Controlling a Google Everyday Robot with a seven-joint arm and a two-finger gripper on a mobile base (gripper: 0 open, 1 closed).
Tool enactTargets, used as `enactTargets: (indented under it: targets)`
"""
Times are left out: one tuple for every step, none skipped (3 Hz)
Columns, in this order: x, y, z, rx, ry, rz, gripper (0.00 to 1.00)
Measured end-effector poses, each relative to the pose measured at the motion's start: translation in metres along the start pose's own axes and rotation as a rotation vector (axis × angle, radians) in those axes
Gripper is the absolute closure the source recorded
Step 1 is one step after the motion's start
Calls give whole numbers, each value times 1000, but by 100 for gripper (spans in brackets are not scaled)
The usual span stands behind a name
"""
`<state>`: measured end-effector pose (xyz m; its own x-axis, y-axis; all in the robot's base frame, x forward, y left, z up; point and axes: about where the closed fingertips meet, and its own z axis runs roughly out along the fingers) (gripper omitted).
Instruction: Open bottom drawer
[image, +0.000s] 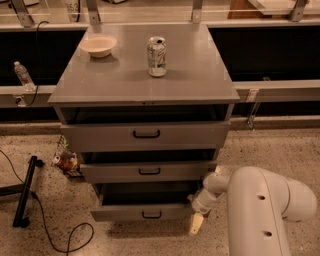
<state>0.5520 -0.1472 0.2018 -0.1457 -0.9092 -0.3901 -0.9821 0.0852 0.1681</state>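
Shallow grey bottom drawer (120, 212), lowermost of three, sits partly pulled out. Cream-tipped gripper (196, 223) is low at its right front corner (open or closed: cannot tell). Opening step; next probably a straight outward pull.

Lab-like workspace: speckled floor (280, 150), metal-framed benches (280, 90), a grey cabinet (145, 85) with the gripper (196, 224) beside its bottom drawer (125, 213).

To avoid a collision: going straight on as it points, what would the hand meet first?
Probably the floor: the hand points down, beside the right front corner of the bottom drawer; depth unclear.
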Motion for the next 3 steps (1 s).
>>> enactTargets:
  targets:
    - [-1, -14, 10, 22, -5, -26, 0]
    - [5, -19, 23, 13, -10, -25, 21]
    - [7, -19, 29, 6, -15, -22, 44]
